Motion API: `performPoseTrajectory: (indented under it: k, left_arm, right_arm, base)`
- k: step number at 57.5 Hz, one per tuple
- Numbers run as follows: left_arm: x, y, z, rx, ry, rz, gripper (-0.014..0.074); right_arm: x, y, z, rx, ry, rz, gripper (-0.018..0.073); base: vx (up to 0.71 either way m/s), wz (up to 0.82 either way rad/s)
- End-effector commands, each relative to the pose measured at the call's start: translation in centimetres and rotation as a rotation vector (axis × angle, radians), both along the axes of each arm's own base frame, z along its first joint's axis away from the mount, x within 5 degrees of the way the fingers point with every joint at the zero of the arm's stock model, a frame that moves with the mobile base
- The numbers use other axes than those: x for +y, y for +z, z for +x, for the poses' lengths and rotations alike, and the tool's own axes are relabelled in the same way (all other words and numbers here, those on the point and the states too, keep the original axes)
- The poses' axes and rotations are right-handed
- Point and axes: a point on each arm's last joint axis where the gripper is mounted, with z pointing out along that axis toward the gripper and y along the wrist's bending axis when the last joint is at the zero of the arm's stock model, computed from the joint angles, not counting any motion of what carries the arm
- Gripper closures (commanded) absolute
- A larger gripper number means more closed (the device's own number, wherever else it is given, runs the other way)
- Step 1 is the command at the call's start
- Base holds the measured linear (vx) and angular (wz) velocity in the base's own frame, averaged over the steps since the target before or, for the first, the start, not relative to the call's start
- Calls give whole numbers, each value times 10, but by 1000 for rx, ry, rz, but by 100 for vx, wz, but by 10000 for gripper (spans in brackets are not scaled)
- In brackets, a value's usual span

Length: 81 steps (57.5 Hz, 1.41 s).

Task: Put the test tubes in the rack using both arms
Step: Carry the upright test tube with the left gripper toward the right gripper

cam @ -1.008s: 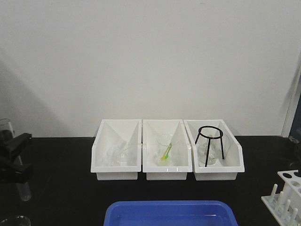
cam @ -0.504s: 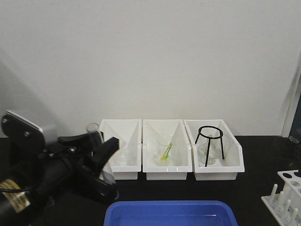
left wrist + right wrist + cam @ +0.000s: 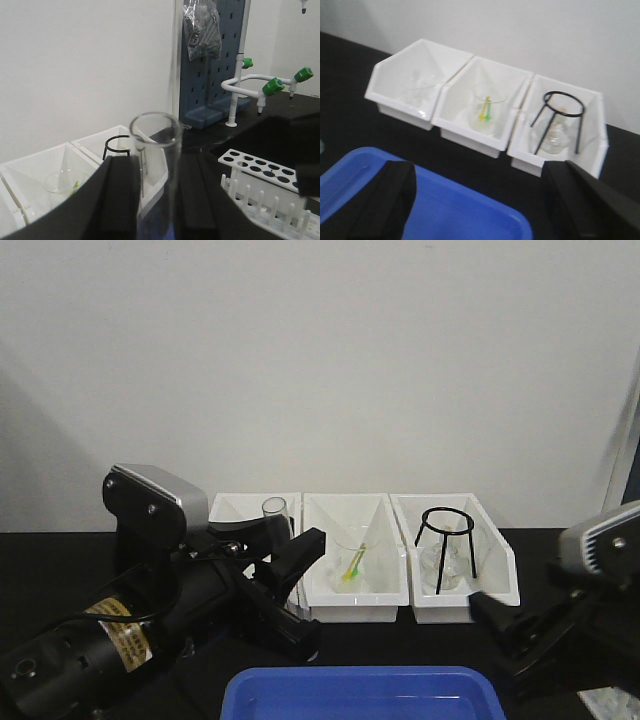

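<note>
Gripping a clear glass test tube [image 3: 156, 145] upright between its 2 black fingers [image 3: 117, 200], the left gripper [image 3: 285, 545] is clamped on the tube's body. The tube's round open rim stands above the finger tops. In the front view this gripper hangs before the left one of 3 white bins [image 3: 355, 598], above the black bench [image 3: 60, 565] and at the blue tray's left side. The white test-tube rack [image 3: 260, 172] stands on the bench to the tube's right in the left wrist view, apart from it. The right gripper [image 3: 490, 200] has its jaws spread wide over the blue tray, facing the bins. A black wire tripod [image 3: 446, 540] stands over a glass flask [image 3: 450, 572] in the right bin.
</note>
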Motion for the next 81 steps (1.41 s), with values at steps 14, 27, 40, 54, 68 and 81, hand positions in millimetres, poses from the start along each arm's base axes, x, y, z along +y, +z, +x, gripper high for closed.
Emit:
performPoseTrajectory:
  k: [14,27,40,54,68,81]
  left_arm:
    - [-3,31,-10,-102,-86,-142,617]
    - [-8,31,-16,-91,-180,-141,617]
    - [-11,31,-20,-68,-241,-170,617]
    - [-16,32,-27,-36,-327,-199,617]
    - [-26,31,-41,-44,-418,-173,617]
    - [-27,28,-41,-47,-415,-142,617]
  right_arm:
    - [61,11,-6,-152,244,67,-9]
    - [78,11,-12,-179,312,91,-9]
    - [78,15,-12,-215,312,125,-9]
    - [78,16,-12,-223,312,129,-9]
    - [78,16,-12,-223,312,129,-9]
    - [78,16,-12,-223,312,129,6]
  base:
    - [0,0]
    - [0,0]
    - [0,0]
    - [0,0]
    - [0,0]
    - [0,0]
